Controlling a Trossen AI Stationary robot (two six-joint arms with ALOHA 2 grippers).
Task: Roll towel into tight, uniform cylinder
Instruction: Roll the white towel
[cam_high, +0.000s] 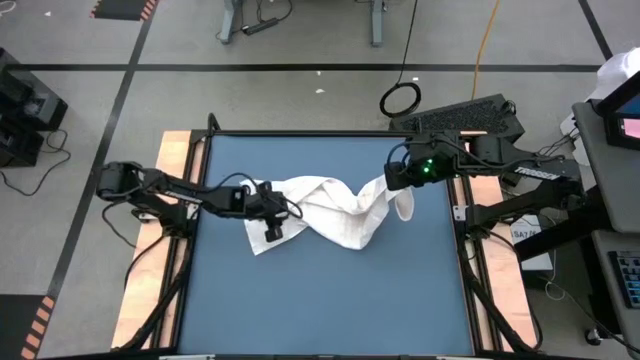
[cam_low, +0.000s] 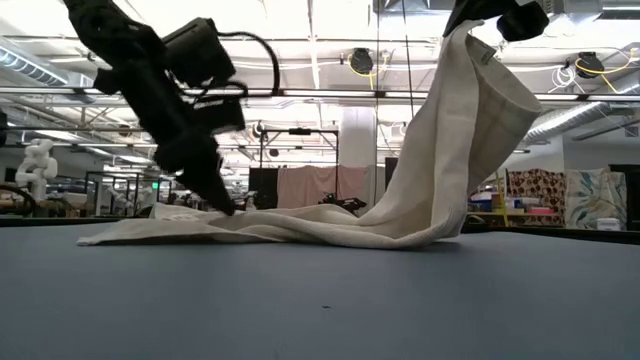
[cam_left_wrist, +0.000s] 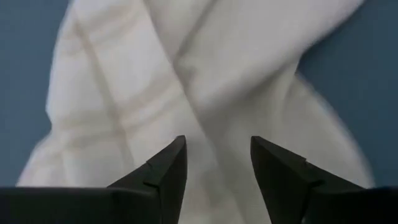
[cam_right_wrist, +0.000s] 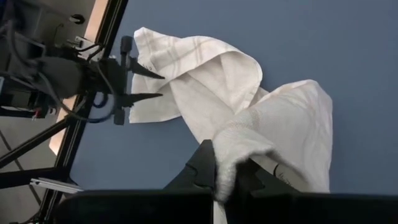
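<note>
Towel (cam_high: 335, 210) end hides pinching right gripper (cam_right_wrist: 231, 167); left gripper (cam_left_wrist: 217, 163) open.

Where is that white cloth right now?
From above, the white grid-lined cloth towel lies crumpled mid-way across the blue table, its right end lifted by the right hand, its left end under the open left hand.

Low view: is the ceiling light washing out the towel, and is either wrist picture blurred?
Low view: bright ceiling lights behind leave the left hand a dark silhouette, yet the towel keeps its folds and grid lines. Left wrist view: the towel is soft and smeared. Right wrist view: the towel is sharp, grid lines visible.
</note>
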